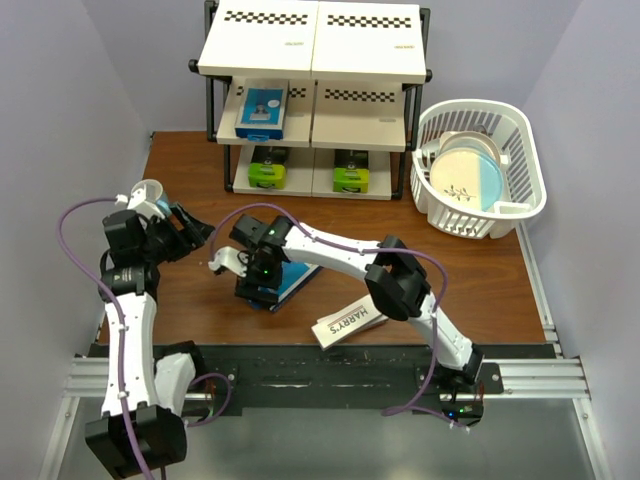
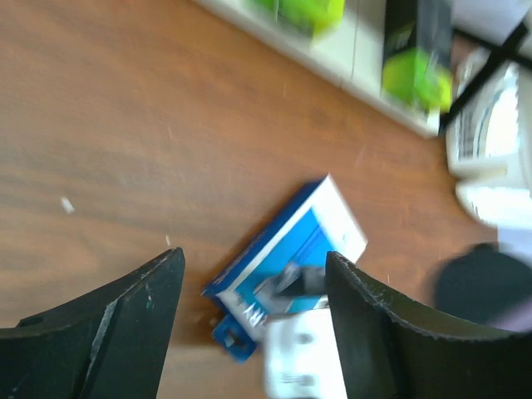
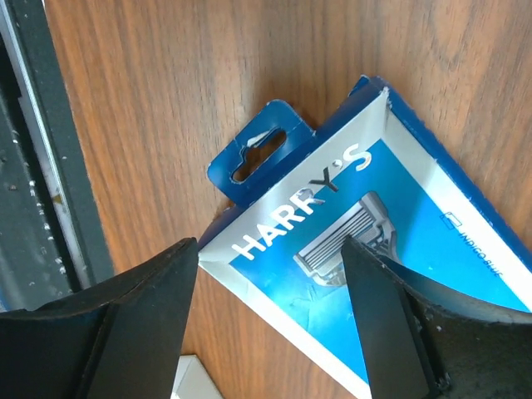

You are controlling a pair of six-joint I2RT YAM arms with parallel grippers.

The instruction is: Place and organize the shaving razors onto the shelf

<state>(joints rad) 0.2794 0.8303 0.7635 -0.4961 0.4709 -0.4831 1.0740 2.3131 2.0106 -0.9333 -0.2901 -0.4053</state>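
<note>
My right gripper (image 3: 268, 249) hangs spread and empty over a blue-and-white razor box (image 3: 399, 216), which lies flat on the tabletop (image 1: 470, 270) in front of the shelf (image 1: 312, 40). My left gripper (image 2: 253, 266) is likewise spread with nothing in it, off to the left. Nearer my bases a long white HARRY'S box (image 1: 348, 322) also lies on the tabletop. On the shelf I count three razors placed: a black lime-ended box (image 1: 267, 168) beside its twin (image 1: 351, 172) on the bottom tier, and a second blue-and-white box (image 1: 260, 110) at the left of the middle tier. I judge the job about half done: five boxes counted, three shelved, two plainly left. If there are more, I cannot see them.
</note>
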